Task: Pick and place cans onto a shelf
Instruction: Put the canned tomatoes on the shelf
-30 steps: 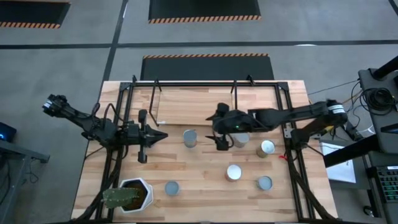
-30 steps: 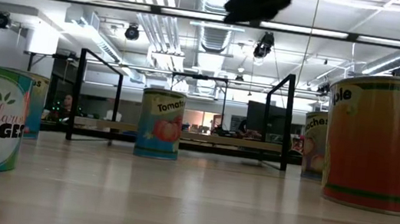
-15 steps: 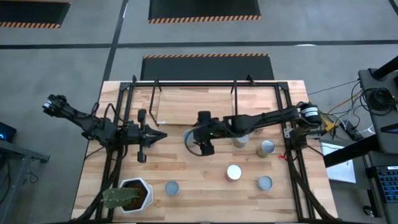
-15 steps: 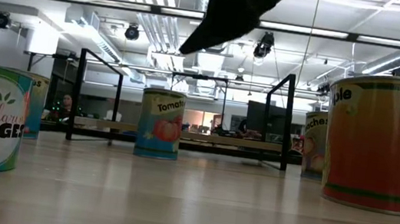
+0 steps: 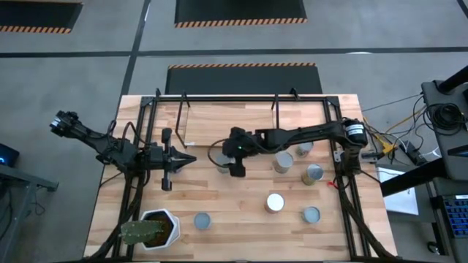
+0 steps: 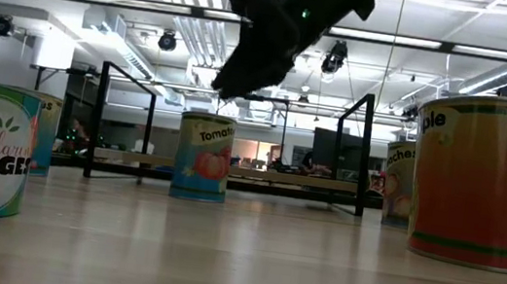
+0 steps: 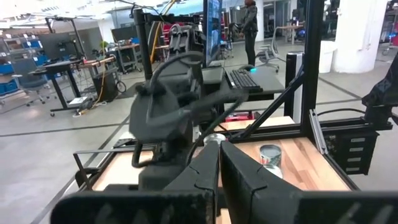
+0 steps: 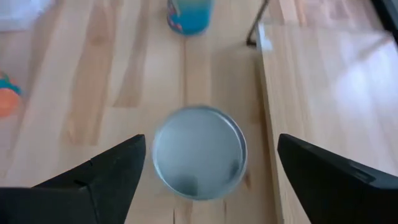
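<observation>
My right gripper (image 5: 231, 158) is open and hovers over a can with a silvery top (image 8: 199, 152) near the table's middle. Its two fingers (image 8: 118, 168) stand apart on either side of the can and above it, touching nothing. In the low view the gripper (image 6: 244, 62) hangs just above this can, the tomato-labelled one (image 6: 204, 155). The light-wood shelf (image 5: 227, 123) stands just beyond, toward the far edge. My left gripper (image 5: 187, 159) is shut and empty, to the left of that can.
Other cans stand at the right (image 5: 284, 162) (image 5: 313, 173) (image 5: 303, 149) and toward the near edge (image 5: 274, 202) (image 5: 311, 214) (image 5: 202, 220). A white hexagonal plant pot (image 5: 159, 228) sits at the near left corner. Black frame rails (image 5: 142, 146) run along both table sides.
My right gripper has swept toward the table's left edge, from over the cans at the right to above the tomato can. It has also come down toward that can. The cans have stayed in place.
</observation>
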Controlling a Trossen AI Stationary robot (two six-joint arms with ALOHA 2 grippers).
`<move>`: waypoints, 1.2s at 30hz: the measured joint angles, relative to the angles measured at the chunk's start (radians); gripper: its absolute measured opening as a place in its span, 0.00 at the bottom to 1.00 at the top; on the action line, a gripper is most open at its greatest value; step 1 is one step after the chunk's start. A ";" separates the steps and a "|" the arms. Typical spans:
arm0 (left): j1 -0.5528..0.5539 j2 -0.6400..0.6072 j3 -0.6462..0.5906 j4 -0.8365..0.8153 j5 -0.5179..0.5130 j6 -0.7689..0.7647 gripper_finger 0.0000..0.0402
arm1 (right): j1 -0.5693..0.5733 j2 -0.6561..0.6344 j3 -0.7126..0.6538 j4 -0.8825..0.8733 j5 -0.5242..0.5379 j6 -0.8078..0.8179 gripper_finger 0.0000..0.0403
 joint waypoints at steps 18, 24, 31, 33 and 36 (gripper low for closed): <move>0.000 0.000 -0.001 0.003 0.000 0.003 0.00 | -0.010 0.086 0.000 0.024 -0.051 -0.018 0.91; 0.000 0.000 -0.001 0.002 0.000 0.005 0.00 | -0.010 0.108 0.000 0.030 -0.051 -0.019 0.81; 0.000 0.000 -0.001 0.002 0.000 0.005 0.00 | -0.010 0.098 0.000 0.026 -0.050 0.016 0.72; 0.000 0.000 -0.001 0.002 0.000 0.005 0.00 | -0.010 0.091 0.010 0.017 -0.050 0.032 0.72; 0.000 0.000 -0.001 0.002 0.000 0.005 0.00 | -0.010 0.087 0.047 -0.020 -0.050 0.041 0.73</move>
